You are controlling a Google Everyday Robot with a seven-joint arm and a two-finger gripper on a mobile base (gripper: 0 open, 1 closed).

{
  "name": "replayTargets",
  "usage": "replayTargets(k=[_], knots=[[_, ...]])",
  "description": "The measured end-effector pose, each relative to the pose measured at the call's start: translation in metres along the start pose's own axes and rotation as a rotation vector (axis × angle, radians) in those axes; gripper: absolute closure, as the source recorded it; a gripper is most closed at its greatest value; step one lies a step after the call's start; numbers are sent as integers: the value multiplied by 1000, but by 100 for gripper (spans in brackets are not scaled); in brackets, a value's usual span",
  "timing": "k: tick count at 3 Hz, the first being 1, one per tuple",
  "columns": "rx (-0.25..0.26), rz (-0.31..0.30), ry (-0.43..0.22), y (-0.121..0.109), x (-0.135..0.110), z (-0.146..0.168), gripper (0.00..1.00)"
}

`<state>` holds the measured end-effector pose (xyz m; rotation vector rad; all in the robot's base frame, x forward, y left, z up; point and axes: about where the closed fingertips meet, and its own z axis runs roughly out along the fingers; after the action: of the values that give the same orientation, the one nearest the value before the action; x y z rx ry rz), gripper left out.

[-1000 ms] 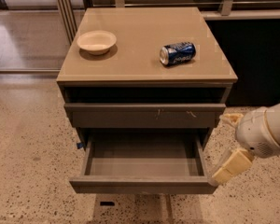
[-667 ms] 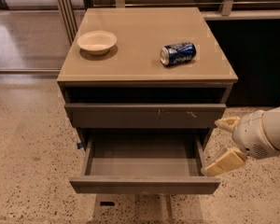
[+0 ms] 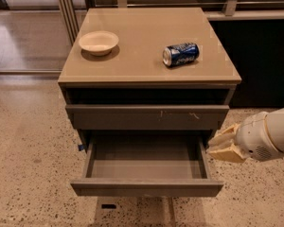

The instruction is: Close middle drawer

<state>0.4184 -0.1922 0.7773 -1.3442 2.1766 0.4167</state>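
Note:
The middle drawer [image 3: 146, 187] is pulled far out of the grey-brown cabinet, its plain flat front facing me low in the view and its inside bare. Above it sits a wider front with pale scratches [image 3: 146, 117], pushed in. My gripper [image 3: 217, 147], beige at its tips on a white wrist, hovers just outside the open drawer's right side wall, at about the height of its rim and pointing left toward it. It holds nothing that I can see.
On the cabinet top [image 3: 142, 65] stand a pale bowl [image 3: 98, 42] at the left and a blue soda can [image 3: 180, 54] lying on its side at the right. Speckled floor [image 3: 33, 164] surrounds the cabinet. A dark wall panel [image 3: 262, 56] is at the right.
My gripper has moved down a little beside the drawer's right side wall, and its fingers have partly closed. The drawer, bowl and can have not moved.

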Motion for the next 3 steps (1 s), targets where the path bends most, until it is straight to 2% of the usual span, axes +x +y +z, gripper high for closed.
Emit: replayTargets(k=[1, 2, 3], knots=[[0, 0, 0, 0, 0, 0, 88], [37, 9, 2, 0, 8, 9, 100], [29, 121, -39, 16, 50, 61, 100]])
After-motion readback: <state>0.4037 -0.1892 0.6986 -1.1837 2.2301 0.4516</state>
